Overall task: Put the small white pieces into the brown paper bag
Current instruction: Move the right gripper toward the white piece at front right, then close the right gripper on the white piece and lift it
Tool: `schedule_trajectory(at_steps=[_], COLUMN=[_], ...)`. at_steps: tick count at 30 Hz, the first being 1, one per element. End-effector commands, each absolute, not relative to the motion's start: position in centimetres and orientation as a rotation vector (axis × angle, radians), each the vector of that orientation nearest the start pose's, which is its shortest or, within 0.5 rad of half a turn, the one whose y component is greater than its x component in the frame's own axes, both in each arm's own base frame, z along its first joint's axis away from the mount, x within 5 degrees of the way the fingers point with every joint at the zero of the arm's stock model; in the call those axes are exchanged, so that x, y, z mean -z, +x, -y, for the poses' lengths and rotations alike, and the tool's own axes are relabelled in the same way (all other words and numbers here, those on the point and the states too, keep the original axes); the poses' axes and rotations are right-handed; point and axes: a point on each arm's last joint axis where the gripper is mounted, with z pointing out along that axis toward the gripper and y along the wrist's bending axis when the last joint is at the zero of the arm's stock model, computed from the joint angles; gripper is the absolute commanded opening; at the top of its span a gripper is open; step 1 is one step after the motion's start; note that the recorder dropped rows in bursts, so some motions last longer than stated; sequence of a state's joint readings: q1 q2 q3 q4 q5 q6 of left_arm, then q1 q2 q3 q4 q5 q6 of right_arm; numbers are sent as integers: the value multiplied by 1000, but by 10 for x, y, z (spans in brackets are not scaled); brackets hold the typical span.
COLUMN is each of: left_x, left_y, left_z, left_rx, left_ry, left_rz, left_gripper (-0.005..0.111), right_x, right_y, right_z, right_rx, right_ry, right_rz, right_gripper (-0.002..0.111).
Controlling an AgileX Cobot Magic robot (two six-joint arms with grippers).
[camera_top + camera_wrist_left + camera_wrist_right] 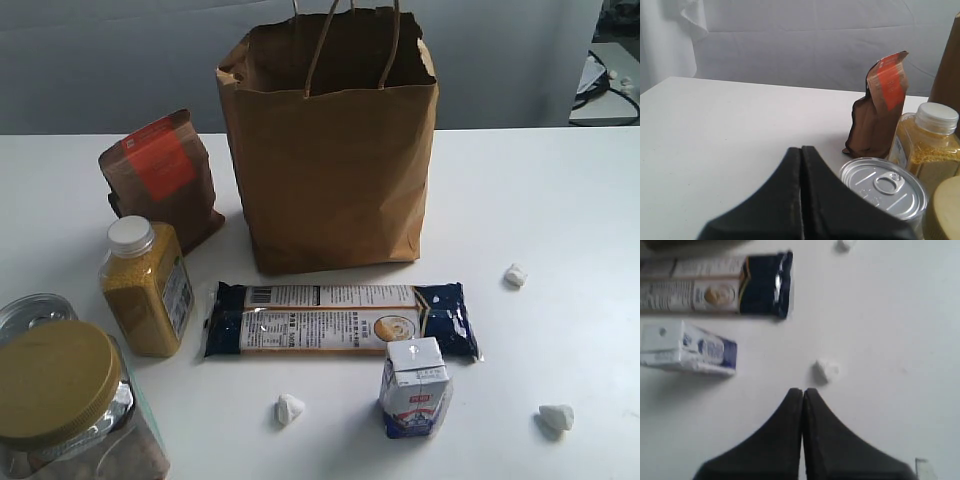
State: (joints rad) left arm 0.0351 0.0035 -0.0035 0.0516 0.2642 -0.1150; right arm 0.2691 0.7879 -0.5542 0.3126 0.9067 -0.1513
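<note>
On the right half of the worktop (560, 200) I had loads of bare surface, from the far edge right down to the near one. The three small white pieces were scattered on the table. The first piece (515, 275) lay in the open off the bag's bottom right corner. The second piece (556, 417) sat toward the near right corner. The third piece (289, 408) was close to the near edge, just left of the milk carton (413, 388).

My right gripper (803, 391) hung over the table just short of the second piece, jaws pressed together with nothing between them.

The brown paper bag (330, 160) stood upright by the middle of the far edge, mouth open, handles sticking up. Nothing sat between it and the first piece. The long biscuit packet (340, 320) lay flat across the front of the bag, so it was between the bag and both the third piece and the carton.

The left side was the crowded bit: a brown pouch (160, 175) with an orange label, a spice jar (148, 285) of yellow grains, a tin can (883, 186), and a big jar with a gold lid (60, 385) at the near left corner. My left gripper (801, 150) was clenched too, holding nothing, right beside the can, with bare worktop beyond it.
</note>
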Motion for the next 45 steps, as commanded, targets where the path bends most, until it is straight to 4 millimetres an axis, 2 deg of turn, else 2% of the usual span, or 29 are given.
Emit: schedule_trajectory(at_steps=[1,2,4,7,9,10,17,24,37,41,45], left_x=[-189,-189,-189,-189,-189,-189,-189,-189,-189,-189,-189], left_y=[55,55,55,55,55,55,55,55,55,55,55], left_z=[-3,-3,-3,-3,-3,-3,-3,-3,-3,-3,-3], left_rx=[26,26,26,26,26,26,26,26,26,26,26], left_ry=[-102,-102,-102,-102,-102,-102,-102,-102,-102,-102,-102], left_rz=[-1742,-1742,-1742,-1742,-1742,-1742,-1742,-1742,-1742,-1742,-1742], left_gripper=[0,0,0,0,0,0,0,0,0,0,0], right_x=[-229,-218,-202,-181,-170,-167,-143,-134,-122,-123,-124], right_y=[139,147,159,175,183,186,201,206,207,206,205], right_z=[-64,-66,-70,-76,-77,-78,-81,-82,-83,-84,-85], right_rx=[-432,-433,-443,-474,-451,-448,-430,-433,-436,-442,-472], right_ry=[-479,-506,-505,-436,-405,-391,-295,-264,-272,-283,-281], right_rz=[-2905,-2963,-3016,-3057,-3056,-3056,-3063,-3090,-3163,-3175,-3179], right_gripper=[0,0,10,40,50,51,51,49,14,0,0])
